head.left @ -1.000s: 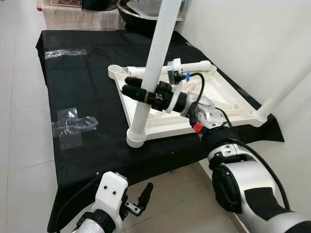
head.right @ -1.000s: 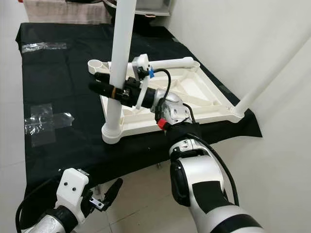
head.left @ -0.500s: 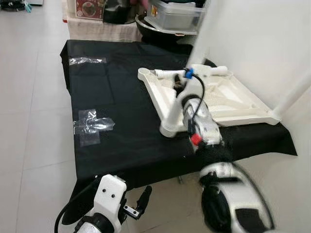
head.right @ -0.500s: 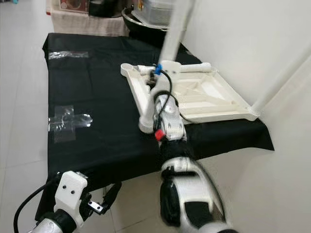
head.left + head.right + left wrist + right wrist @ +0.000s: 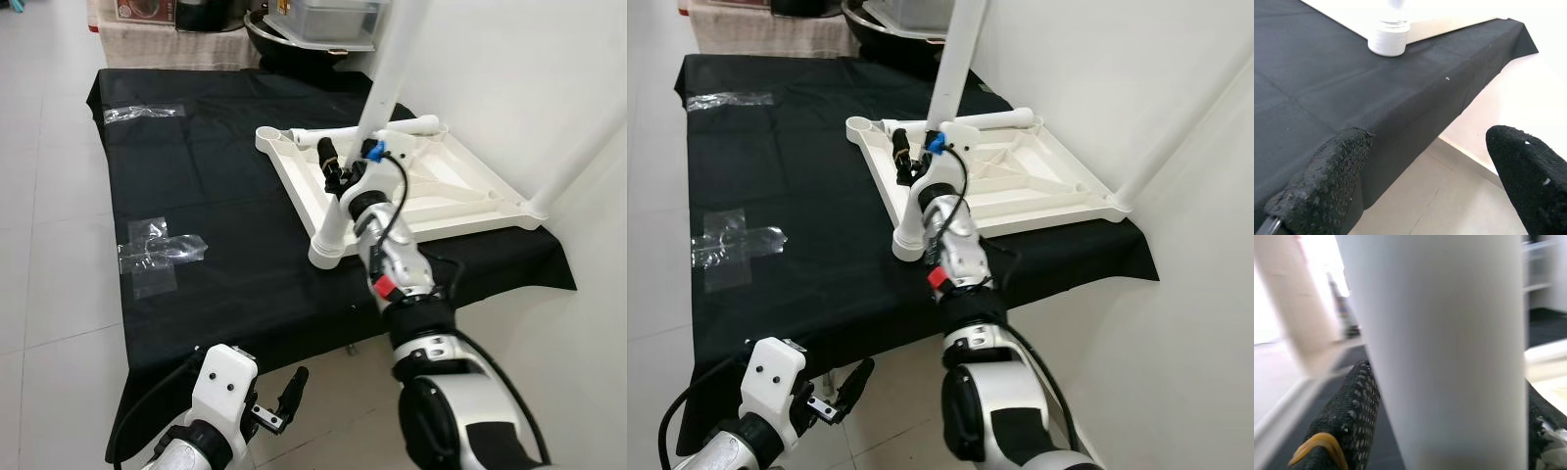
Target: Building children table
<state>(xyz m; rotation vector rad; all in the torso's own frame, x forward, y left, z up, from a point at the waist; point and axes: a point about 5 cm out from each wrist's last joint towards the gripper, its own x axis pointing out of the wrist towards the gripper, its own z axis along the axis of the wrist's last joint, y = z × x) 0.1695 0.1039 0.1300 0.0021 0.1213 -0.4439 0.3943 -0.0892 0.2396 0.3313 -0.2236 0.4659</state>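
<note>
silver right arm (image 5: 460,411) with black joints, a red tag, black cable and blue clip; white-cased left gripper (image 5: 279,406) has black textured fingers (image 5: 1327,176).

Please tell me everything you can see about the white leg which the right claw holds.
The leg is a smooth white tube, plastic by its look, standing nearly upright and leaning slightly. Its wider collar sits in the near corner of the upside-down white tabletop on the black cloth. The right claw grips it low down, a finger on each side. Its upper end runs out of view.
</note>
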